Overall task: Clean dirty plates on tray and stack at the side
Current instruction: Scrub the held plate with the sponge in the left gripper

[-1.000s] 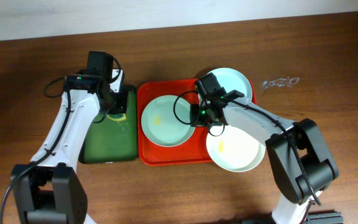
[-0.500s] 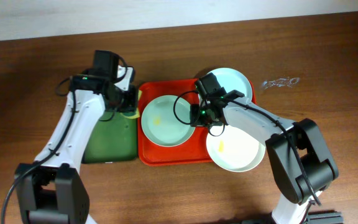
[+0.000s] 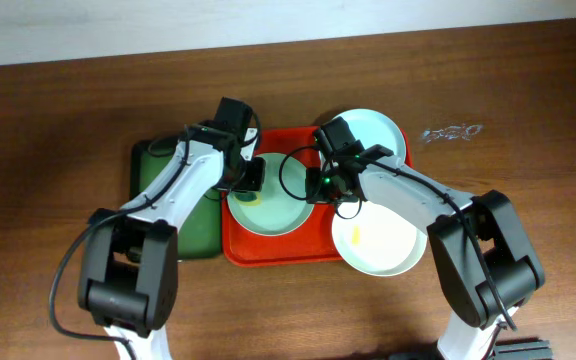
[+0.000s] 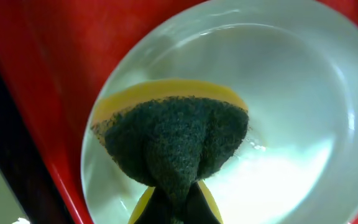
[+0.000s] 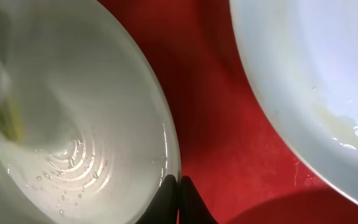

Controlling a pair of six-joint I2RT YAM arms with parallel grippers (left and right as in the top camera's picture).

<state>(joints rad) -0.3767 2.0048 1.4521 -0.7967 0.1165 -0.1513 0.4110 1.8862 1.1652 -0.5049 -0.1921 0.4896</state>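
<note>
Three pale plates are on the red tray (image 3: 236, 245): one at the left (image 3: 273, 205), one at the back right (image 3: 378, 135), one at the front right (image 3: 380, 240) with a yellow smear. My left gripper (image 3: 248, 180) is shut on a yellow and dark green sponge (image 4: 173, 140), which rests on the left plate (image 4: 291, 93). My right gripper (image 3: 318, 186) is shut on that plate's right rim (image 5: 169, 149); its fingertips (image 5: 178, 196) pinch the edge. The back right plate (image 5: 316, 81) shows in the right wrist view.
A smaller dark green tray (image 3: 183, 225) lies just left of the red tray. A bit of clear wrap (image 3: 451, 132) lies on the brown table at the right. The red tray's floor (image 5: 216, 106) shows between the plates.
My left arm has swung right from above the green tray to the left plate, carrying the sponge. The right arm has not moved.
</note>
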